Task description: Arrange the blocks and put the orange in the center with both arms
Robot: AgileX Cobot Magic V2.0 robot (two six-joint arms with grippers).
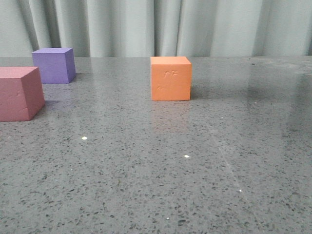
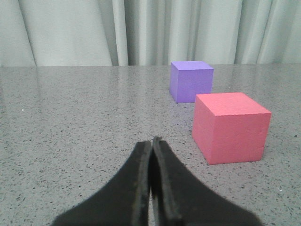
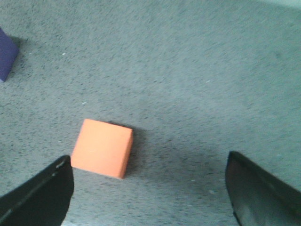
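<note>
From the front, you see three foam blocks on the grey speckled bench (image 1: 146,170), with pale curtains (image 1: 195,24) hanging behind it. The orange block (image 1: 170,78) stands upright near the middle of the bench, faint scratch marks on the face turned toward you. The purple block (image 1: 54,65) sits far back on the left, and the pink-red block (image 1: 19,93) sits nearer on the left, cut off by the picture's edge; the two are close but apart. Neither arm appears in this view.

Through your left wrist camera, the left pincer (image 2: 153,143) is closed, its two black fingers (image 2: 129,188) pressed together tip to tip with nothing between them. It hangs low over bare bench (image 2: 70,117). The pink-red block (image 2: 230,127) rests just ahead of it and to one side, not touching it. The purple block (image 2: 190,81) stands beyond the pink-red one, near the curtain (image 2: 141,28).

Through your right wrist camera, the right pincer (image 3: 150,188) is spread wide, looking down on the bench (image 3: 197,84) from above. The orange block (image 3: 102,148) lies between the two black fingers (image 3: 40,195), nearer one finger than the other, and you see a gap only between it and the farther one. A corner of the purple block (image 3: 5,60) shows at the picture's edge, well apart from the orange one.
</note>
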